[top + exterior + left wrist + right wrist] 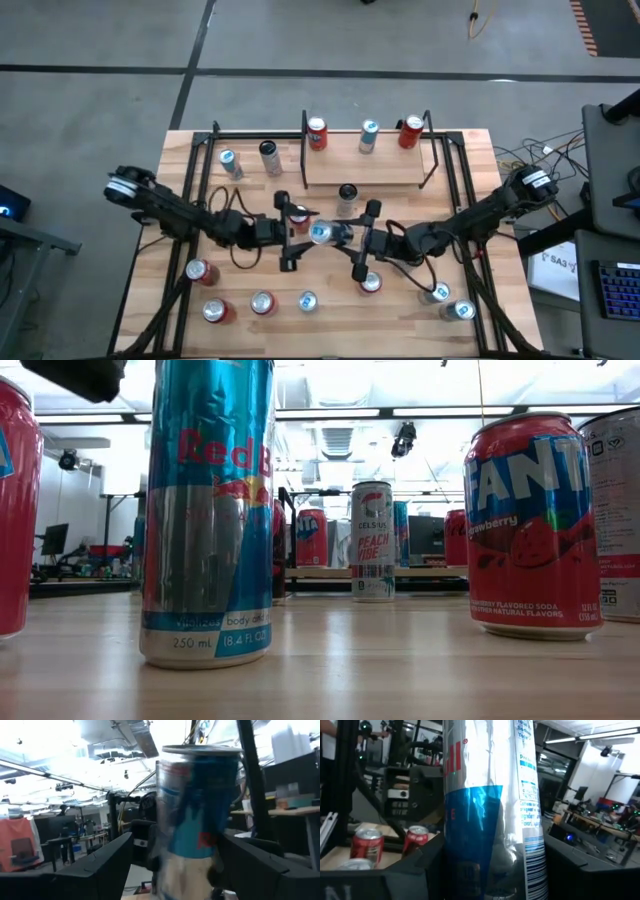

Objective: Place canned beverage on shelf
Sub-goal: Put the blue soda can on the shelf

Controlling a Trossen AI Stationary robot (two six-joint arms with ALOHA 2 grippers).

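Standing between both grippers at the middle of the butcher-block table (150, 290), a slim blue-and-silver Red Bull can (321, 233) is held upright above the wood. Its body is a tall, narrow cylinder of glossy metal, blue across one band and bare silver elsewhere, with a flat silver top.

The left gripper (297, 235) has its dark, flat-faced fingers (100, 865) on either side of the can; in the left wrist view the can fills the gap between them, though contact on the pads cannot be made out. The right gripper (364, 238) also brackets the can, with its fingers (570, 865) close against the can's sides in the right wrist view, apparently clamped on it.

Both dark, jointed arms reach inward from the table's outer edges, the left from the left side and the right from the right, meeting at the centre with their wrists high above the table and roughly level.

The shelf (365, 168), a small rectangular light-wood board with thin black side rails, sits at the far middle of the table. Three cans stand on it: a red one (317, 132), a blue-silver one (368, 135) and another red one (410, 131). More cans are scattered over the tabletop.
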